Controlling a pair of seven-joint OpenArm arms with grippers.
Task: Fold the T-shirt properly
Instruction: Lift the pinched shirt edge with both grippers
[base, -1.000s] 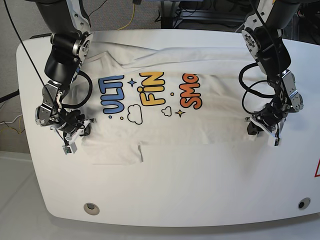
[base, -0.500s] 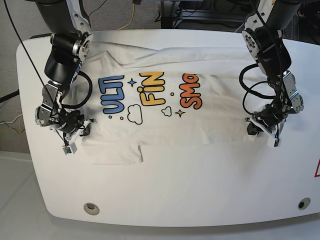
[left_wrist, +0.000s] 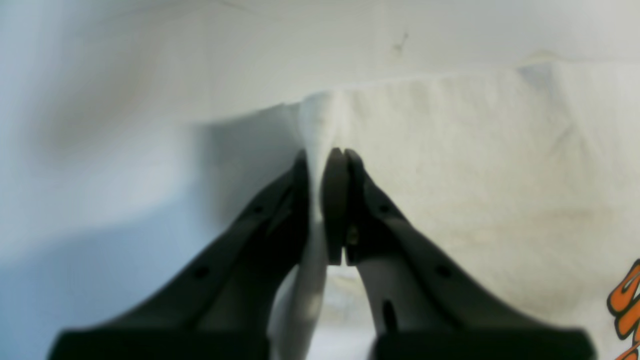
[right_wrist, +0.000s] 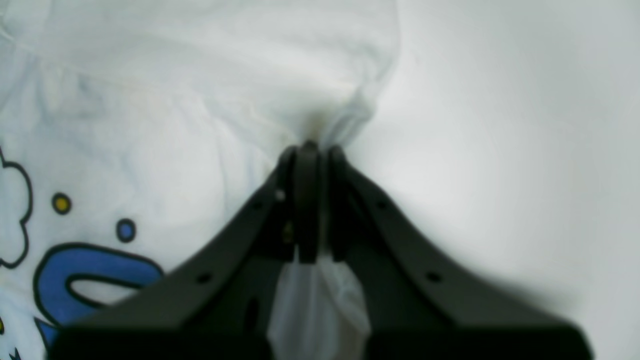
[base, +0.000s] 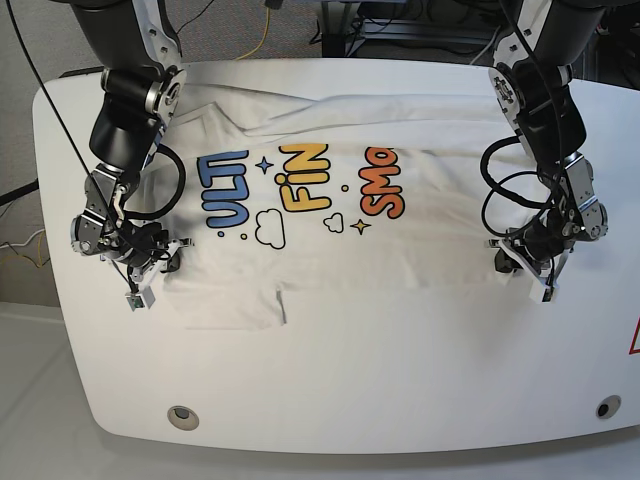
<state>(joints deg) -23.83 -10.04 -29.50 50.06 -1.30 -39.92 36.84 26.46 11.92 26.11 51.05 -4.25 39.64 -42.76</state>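
Cloth pinched in each claw (left_wrist: 325, 165) (right_wrist: 315, 150), clear only from wrist views

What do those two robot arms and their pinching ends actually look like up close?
Both arms are bulky black cylinders joined by silver-white brackets, with black cables looping beside the wrists. Each ends in a tool: the left tool and the right tool have two matte black, tapering fingers with small round holes along them. No markings or sleeves show.
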